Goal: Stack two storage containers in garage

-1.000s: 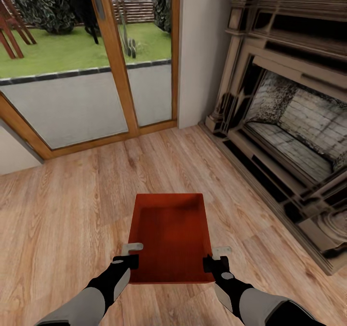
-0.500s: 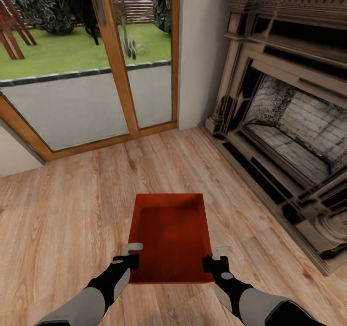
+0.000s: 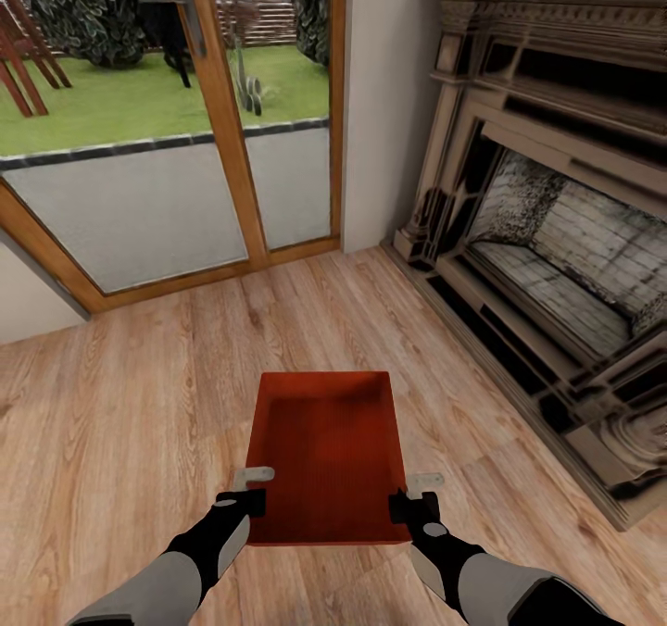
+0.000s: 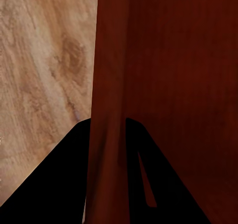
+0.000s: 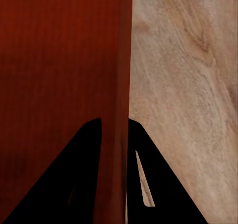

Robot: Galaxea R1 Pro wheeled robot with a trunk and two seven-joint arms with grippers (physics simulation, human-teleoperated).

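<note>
A home's living room, by its light wood plank floor (image 3: pixel 139 404), an ornate carved fireplace (image 3: pixel 556 237) with a brick-lined hearth, and a wood-framed glass door (image 3: pixel 222 117) facing a lawn (image 3: pixel 139 98).

One storage container (image 3: pixel 326 455) is in view: an orange-red, rectangular, open-top bin with plain smooth walls and nothing visible inside. In the head view it occupies the lower centre of the frame, long axis running away from the camera, rim level and opening upward. Its interior reads darker than its rim. It sits above the light wood plank flooring of the living room (image 3: pixel 120 404). In the left wrist view one side wall (image 4: pixel 111 85) shows edge-on, with the red interior on one side and wood planks on the other. The right wrist view shows the opposite wall (image 5: pixel 121 70) the same way.
</note>
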